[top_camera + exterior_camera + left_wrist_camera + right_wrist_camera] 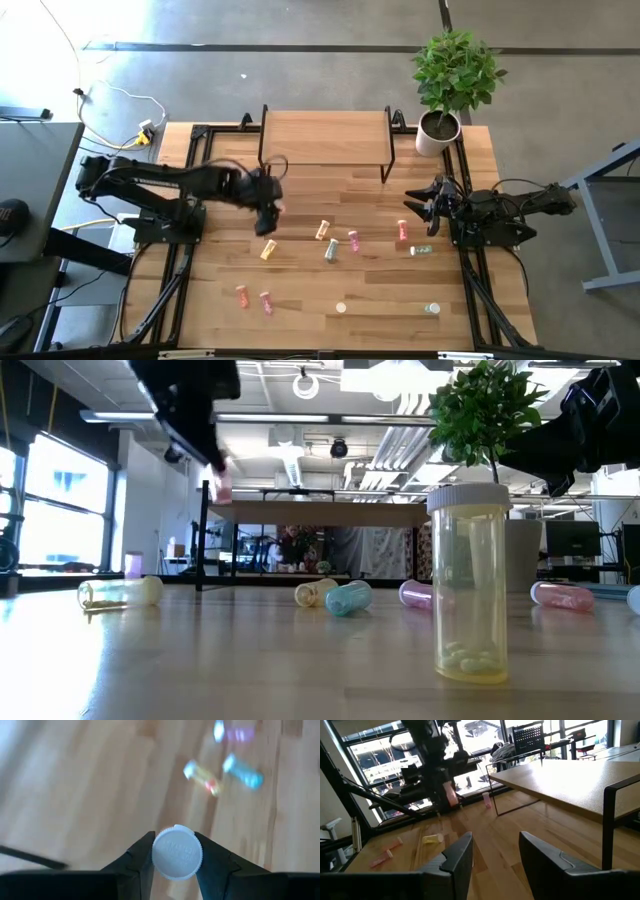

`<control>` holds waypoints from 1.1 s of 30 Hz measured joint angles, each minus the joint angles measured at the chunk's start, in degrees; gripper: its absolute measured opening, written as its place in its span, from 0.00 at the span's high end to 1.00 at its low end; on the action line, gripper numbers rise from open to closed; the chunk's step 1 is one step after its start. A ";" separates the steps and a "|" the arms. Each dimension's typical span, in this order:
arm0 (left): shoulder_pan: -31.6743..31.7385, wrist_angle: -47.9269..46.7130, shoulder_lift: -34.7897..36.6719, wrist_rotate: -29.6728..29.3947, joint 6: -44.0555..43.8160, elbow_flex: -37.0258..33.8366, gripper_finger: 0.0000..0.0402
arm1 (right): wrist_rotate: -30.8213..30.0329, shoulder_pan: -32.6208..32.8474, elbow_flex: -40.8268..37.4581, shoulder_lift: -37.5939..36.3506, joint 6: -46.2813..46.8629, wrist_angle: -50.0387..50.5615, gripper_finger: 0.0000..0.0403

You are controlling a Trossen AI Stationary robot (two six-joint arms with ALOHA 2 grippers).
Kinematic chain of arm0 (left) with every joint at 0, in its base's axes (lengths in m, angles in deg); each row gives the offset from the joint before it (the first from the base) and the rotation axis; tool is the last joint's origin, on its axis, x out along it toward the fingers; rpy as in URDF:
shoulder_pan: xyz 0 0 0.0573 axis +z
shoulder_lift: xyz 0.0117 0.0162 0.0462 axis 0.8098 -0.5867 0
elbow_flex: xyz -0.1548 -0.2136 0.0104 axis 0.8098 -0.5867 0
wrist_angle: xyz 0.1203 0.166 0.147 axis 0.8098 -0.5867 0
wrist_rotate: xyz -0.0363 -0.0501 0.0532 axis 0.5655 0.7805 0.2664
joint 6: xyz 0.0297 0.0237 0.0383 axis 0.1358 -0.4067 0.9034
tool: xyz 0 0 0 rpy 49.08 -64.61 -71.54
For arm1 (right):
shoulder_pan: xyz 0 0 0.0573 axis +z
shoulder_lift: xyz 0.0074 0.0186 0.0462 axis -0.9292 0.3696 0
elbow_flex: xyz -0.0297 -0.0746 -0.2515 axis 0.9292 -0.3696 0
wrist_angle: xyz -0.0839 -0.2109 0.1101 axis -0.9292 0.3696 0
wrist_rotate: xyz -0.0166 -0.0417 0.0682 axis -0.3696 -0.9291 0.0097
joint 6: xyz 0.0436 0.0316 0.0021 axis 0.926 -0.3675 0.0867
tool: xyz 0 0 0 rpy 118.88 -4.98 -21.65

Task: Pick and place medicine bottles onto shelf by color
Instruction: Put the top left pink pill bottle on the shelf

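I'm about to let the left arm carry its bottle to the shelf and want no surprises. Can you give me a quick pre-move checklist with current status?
1. Left gripper shut on a bottle: ok.
2. Bottle lifted off the table: ok, low view shows it in the air.
3. Bottle colour: pink in the right wrist view; ok.
4. Shelf top free: ok.
5. Right gripper parked clear at the table's right side, open: ok.

The wooden tabletop (330, 290) stood on a grey concrete floor (300, 60). A potted plant (452, 80) sat at one corner. Large windows (60, 510) brightened the room, with ceiling lights (305, 385) and distant desks (580, 745) beyond.
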 joint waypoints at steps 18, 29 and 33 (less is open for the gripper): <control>31.46 -1.56 -7.07 -3.63 20.42 28.85 0.73 | -0.01 0.02 0.01 0.00 0.01 0.00 0.62; 38.75 -14.31 -18.72 3.32 16.84 40.37 0.73 | 0.01 0.01 0.00 0.00 0.00 0.01 0.62; 38.74 -16.79 -21.96 3.45 16.28 40.50 0.73 | 0.01 0.01 0.01 -0.01 0.02 -0.01 0.62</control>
